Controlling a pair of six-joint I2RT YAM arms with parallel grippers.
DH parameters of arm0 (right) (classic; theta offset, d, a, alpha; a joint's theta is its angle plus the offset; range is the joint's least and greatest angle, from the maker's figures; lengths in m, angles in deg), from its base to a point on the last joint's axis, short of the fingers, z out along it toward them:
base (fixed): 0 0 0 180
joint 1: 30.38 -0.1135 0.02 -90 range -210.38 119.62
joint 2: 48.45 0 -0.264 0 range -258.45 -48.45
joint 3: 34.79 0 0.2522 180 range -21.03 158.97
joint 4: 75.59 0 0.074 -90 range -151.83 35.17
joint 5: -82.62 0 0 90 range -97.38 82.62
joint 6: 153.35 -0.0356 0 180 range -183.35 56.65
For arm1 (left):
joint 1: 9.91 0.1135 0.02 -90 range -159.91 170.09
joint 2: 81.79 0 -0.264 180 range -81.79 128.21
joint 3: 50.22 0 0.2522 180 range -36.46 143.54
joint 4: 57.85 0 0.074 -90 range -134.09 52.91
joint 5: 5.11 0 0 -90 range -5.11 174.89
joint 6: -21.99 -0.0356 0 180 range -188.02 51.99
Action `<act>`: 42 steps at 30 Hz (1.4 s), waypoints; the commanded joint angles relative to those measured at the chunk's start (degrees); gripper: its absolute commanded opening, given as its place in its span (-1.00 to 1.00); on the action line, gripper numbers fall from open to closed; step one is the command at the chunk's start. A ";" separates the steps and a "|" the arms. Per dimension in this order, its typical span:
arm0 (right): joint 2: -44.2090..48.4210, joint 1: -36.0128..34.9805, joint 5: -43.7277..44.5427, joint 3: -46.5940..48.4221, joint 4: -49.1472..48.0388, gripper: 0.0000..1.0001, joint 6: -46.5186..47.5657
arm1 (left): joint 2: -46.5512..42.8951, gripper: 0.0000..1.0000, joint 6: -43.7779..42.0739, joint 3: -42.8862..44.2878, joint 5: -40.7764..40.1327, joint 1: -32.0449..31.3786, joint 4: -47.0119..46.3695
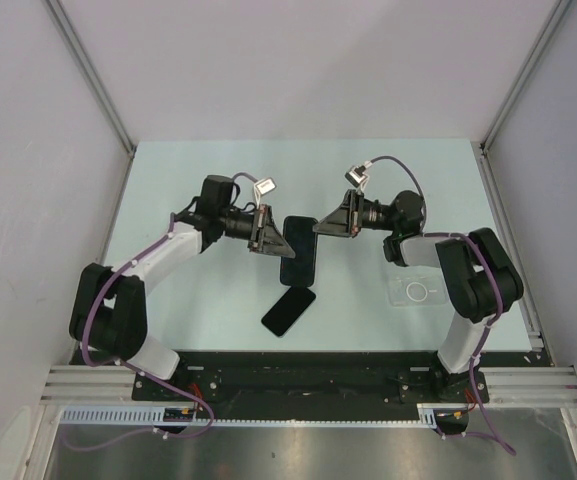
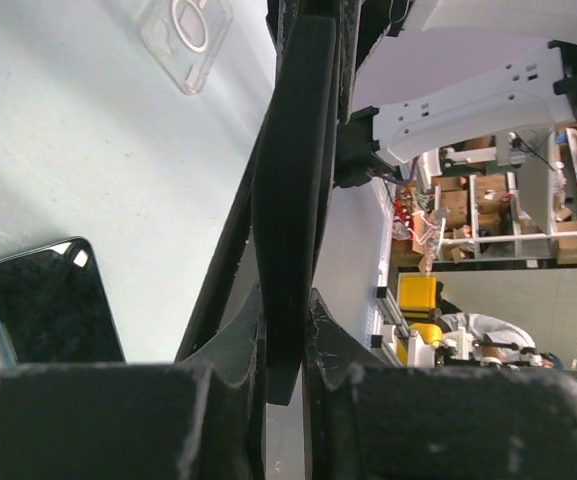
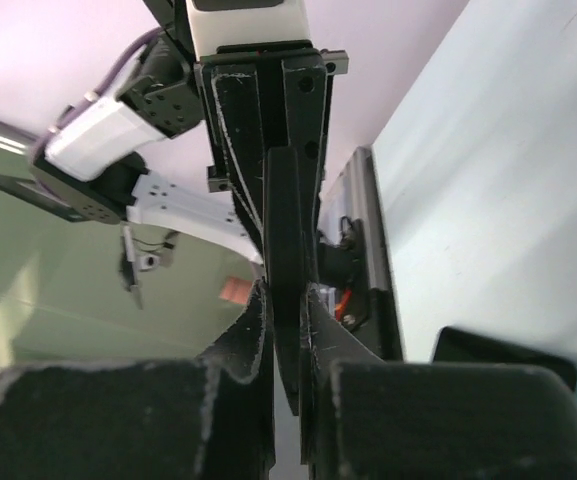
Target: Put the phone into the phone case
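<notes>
A black phone (image 1: pixel 298 250) is held above the table between both arms. My left gripper (image 1: pixel 274 240) is shut on its left edge and my right gripper (image 1: pixel 325 228) is shut on its right edge. The left wrist view shows the phone (image 2: pixel 290 190) edge-on between the fingers, and so does the right wrist view (image 3: pixel 286 250). The clear phone case (image 1: pixel 417 292) with a white ring mark lies flat on the table at the right, by the right arm. It also shows in the left wrist view (image 2: pixel 186 35).
A second black phone (image 1: pixel 288 311) lies flat on the table just below the held one; it shows in the left wrist view (image 2: pixel 53 305) and the right wrist view (image 3: pixel 503 350). White walls enclose the pale green table (image 1: pixel 198 190) on three sides.
</notes>
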 commanded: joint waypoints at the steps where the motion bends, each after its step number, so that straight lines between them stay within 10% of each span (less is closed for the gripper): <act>1: 4.47 -0.49 2.37 1.50 6.82 -1.00 15.12 | 1.68 -0.99 -6.46 2.76 -7.77 -1.24 10.39; 6: 10.44 -1.01 5.72 2.28 23.86 -0.21 29.22 | 0.72 -1.00 -6.98 2.67 -5.74 -1.77 9.78; 10: 11.59 -1.37 4.84 2.90 22.13 -0.10 26.77 | 0.63 -1.00 -7.77 2.67 -3.28 -2.56 9.78; 17: 8.96 -1.54 2.56 3.17 17.83 -1.00 23.09 | 0.63 -1.00 -5.84 2.76 -2.13 -3.00 7.32; 23: 9.92 -1.54 -0.08 3.17 15.27 -1.00 19.82 | -2.17 -0.34 -4.27 2.85 -4.68 -2.39 3.99; 28: 10.89 -4.61 -1.57 2.81 15.00 -1.00 18.68 | -4.56 -0.20 1.62 1.62 -4.68 -1.77 -6.82; 34: 10.10 -4.80 -0.17 1.50 14.83 -1.00 17.71 | -4.73 -0.28 4.00 1.44 -4.24 -0.89 -10.70; 42: 9.57 -4.71 1.41 1.14 13.86 -1.00 16.31 | -4.30 -1.00 -0.81 2.31 -11.44 0.08 -2.54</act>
